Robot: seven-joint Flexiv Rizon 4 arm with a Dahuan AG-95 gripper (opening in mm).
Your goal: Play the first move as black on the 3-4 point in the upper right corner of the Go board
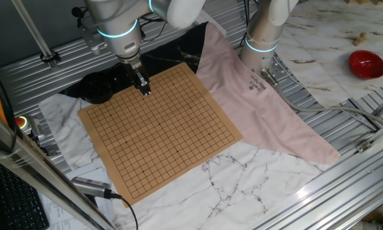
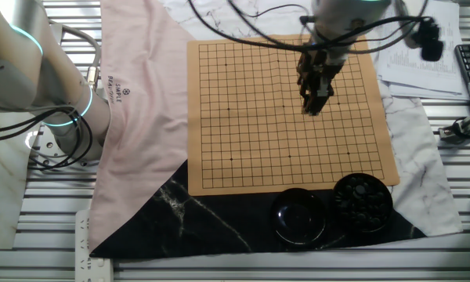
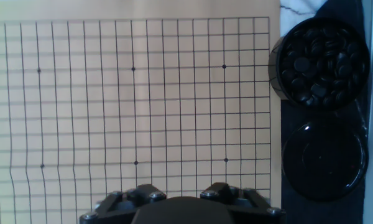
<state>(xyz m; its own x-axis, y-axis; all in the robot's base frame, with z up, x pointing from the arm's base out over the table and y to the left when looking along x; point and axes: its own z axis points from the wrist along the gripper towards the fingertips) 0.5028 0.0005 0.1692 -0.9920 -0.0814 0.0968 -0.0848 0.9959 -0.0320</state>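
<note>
Above the board (image 1: pixel 159 131) the gripper (image 1: pixel 143 88) hangs; it holds nothing. Black stones (image 3: pixel 320 59) sit in the bowl (image 2: pixel 363 202). It likely fetches one next.

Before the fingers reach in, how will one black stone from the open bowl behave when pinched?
The glossy black stones in the round dark bowl look smooth, so probably slippery. They lie piled loosely, so neighbours may shift. Small and flat, likely light.
</note>
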